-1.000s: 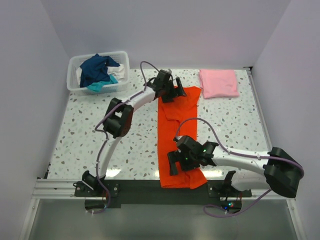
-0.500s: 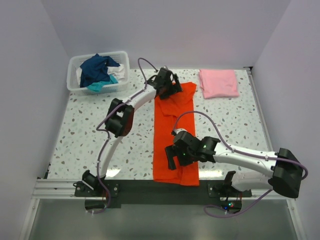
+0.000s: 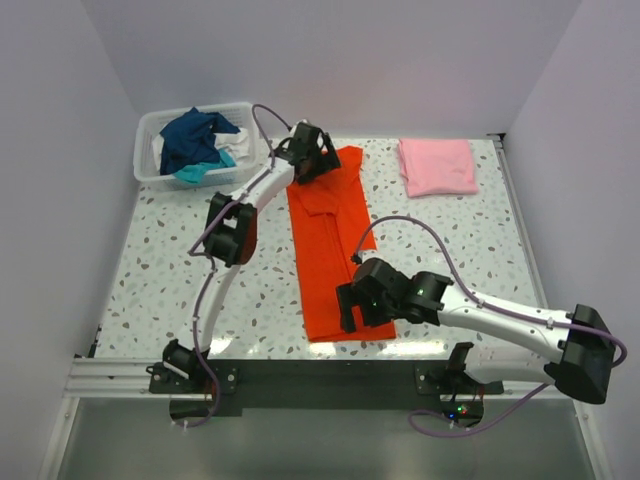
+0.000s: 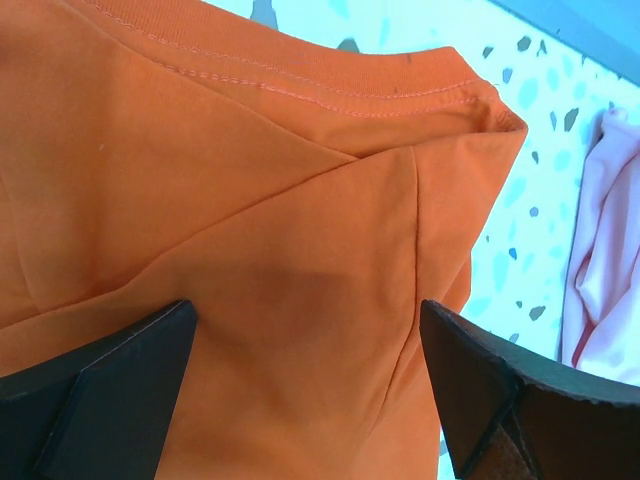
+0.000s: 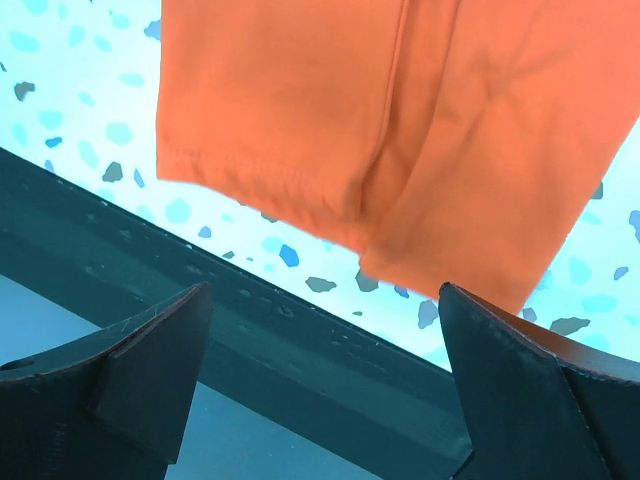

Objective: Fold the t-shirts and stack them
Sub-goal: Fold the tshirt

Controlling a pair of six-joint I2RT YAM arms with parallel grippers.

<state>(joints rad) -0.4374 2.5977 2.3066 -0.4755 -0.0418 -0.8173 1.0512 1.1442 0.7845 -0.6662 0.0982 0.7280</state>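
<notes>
Over the orange t-shirt (image 3: 325, 250), left end effector (image 4: 310, 385) and right end effector (image 5: 325, 385) hang spread.

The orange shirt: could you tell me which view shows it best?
Top external: the whole orange shirt lies folded in a long strip. The left wrist view shows only a stitched corner, the right wrist view only its hem.
</notes>
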